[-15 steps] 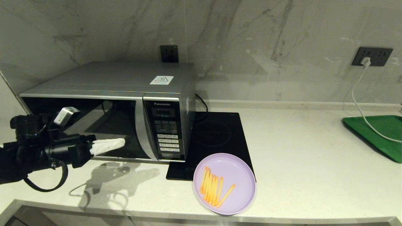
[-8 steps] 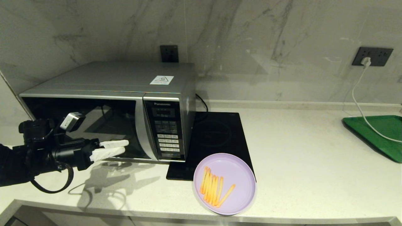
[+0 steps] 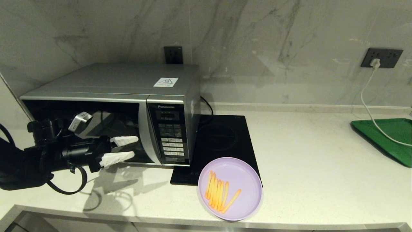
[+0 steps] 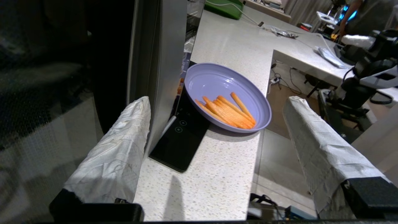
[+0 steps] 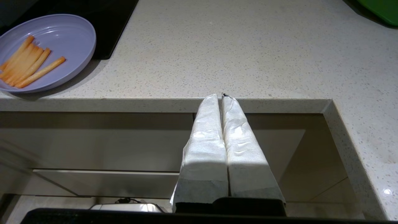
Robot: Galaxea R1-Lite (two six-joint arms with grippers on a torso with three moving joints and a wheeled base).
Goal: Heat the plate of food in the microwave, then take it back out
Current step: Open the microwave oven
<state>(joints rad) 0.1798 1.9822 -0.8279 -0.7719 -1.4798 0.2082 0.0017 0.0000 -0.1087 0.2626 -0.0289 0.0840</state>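
the plate of food [image 3: 230, 188] is sitting at the front edge of the desk [image 3: 322, 180], just right of the microwave [image 3: 112, 112], with its far rim overlapping the near corner of the black cooktop [image 3: 222, 141]. it is holding a row of thin orange fries [image 3: 219, 193] lying side by side, one of them angling off to the right. the microwave is standing against the marble wall with its dark glass door closed, and the silver handle strip [image 3: 145, 135] is running between the glass and the keypad.

the left gripper [image 3: 124, 148] is hovering in front of the door glass, just left of the handle strip. its white-wrapped fingers [image 4: 115, 161] are standing wide apart and are gripping nothing; in the left wrist view one is lying close beside the door's edge, and the plate is showing between the two.

the right gripper [image 5: 222, 96] is hanging low in front of the desk edge, off to the right of the plate, with its fingers pressed together and nothing between them.

a green tray [image 3: 386, 138] is lying at the far right of the desk, with a white cable [image 3: 367, 103] running across it from a wall socket.
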